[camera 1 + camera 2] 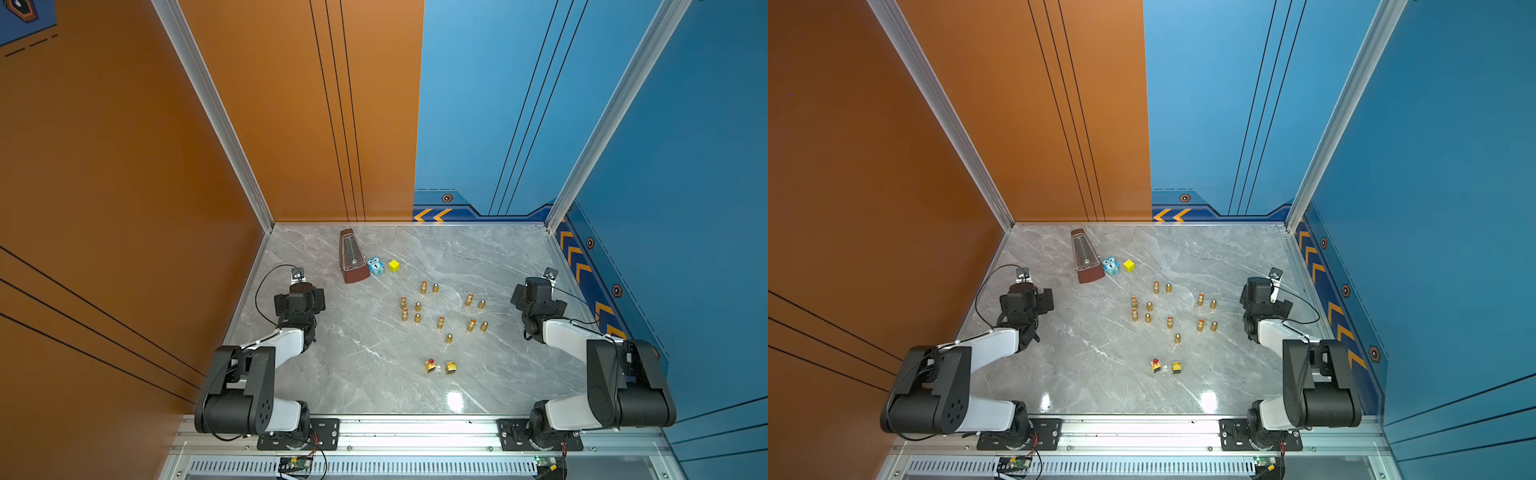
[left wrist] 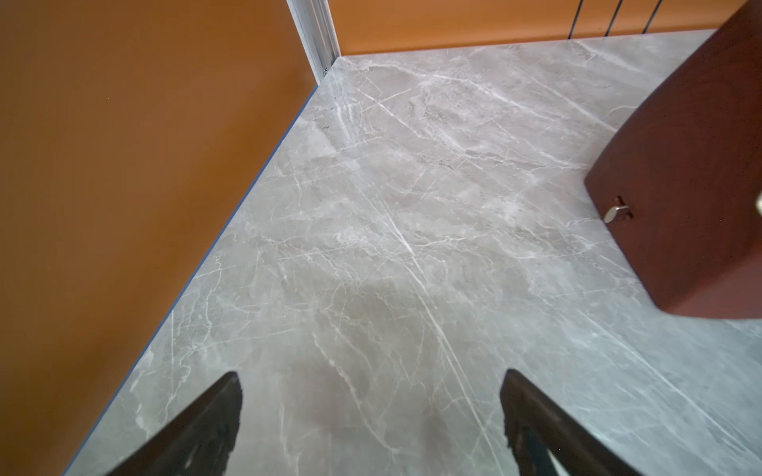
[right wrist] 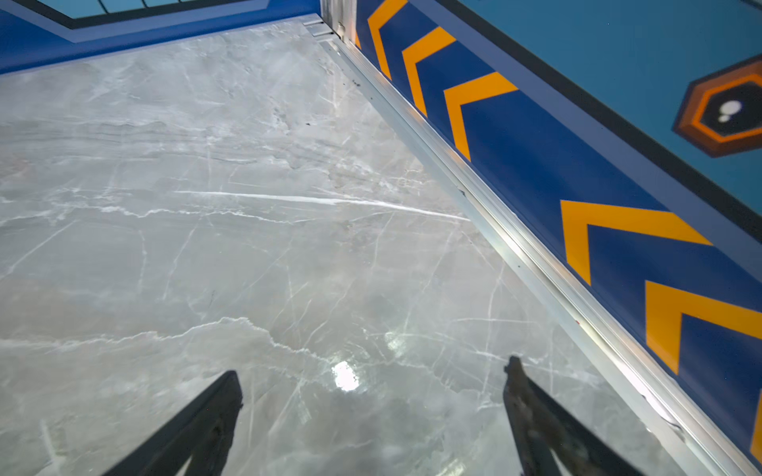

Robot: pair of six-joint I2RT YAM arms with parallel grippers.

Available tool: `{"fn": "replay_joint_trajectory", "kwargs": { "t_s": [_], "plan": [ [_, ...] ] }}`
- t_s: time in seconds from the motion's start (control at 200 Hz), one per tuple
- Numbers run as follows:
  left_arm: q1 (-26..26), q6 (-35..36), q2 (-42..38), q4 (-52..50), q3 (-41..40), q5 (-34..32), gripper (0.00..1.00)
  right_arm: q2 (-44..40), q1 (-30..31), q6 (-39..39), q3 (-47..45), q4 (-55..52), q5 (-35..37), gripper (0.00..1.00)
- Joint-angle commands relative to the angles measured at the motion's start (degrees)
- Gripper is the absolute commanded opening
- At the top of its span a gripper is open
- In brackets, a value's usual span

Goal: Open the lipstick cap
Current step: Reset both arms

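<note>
Several small gold lipsticks (image 1: 423, 286) (image 1: 1156, 286) stand mid-table in both top views, orange tips showing, and a rounded gold cap (image 1: 436, 288) stands apart beside each. Nearer the front, a square gold lipstick (image 1: 431, 365) (image 1: 1156, 365) shows a red tip, with its square gold cap (image 1: 451, 367) (image 1: 1176, 367) standing to its right. My left gripper (image 2: 373, 373) is open over bare marble at the table's left side. My right gripper (image 3: 374, 366) is open over bare marble beside the right wall. Neither holds anything, and both are far from the lipsticks.
A brown metronome (image 1: 352, 257) (image 2: 692, 185) stands at the back left, with a blue owl toy (image 1: 375, 266) and a yellow cube (image 1: 394, 265) to its right. An orange wall (image 2: 123, 165) bounds the left side and a blue chevron wall (image 3: 577, 185) the right.
</note>
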Motion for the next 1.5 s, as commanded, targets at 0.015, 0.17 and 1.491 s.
{"fn": "replay_joint_trajectory", "kwargs": {
  "t_s": [0.015, 0.17, 1.491],
  "plan": [
    [-0.3, 2.0, -3.1, 6.0, -3.4, 4.8, 0.98, 1.6, 1.0, -4.5, -0.5, 9.5, -4.4, 1.0],
    [-4.9, 4.8, -1.9, 6.1, -2.5, 3.4, 0.98, 2.1, 4.1, -9.0, -3.4, 16.1, -5.5, 1.0],
    [-1.6, 0.0, 9.9, 22.8, -4.2, 8.9, 0.99, 3.9, 3.0, -10.2, -9.0, 27.3, -11.6, 1.0]
  ]
}}
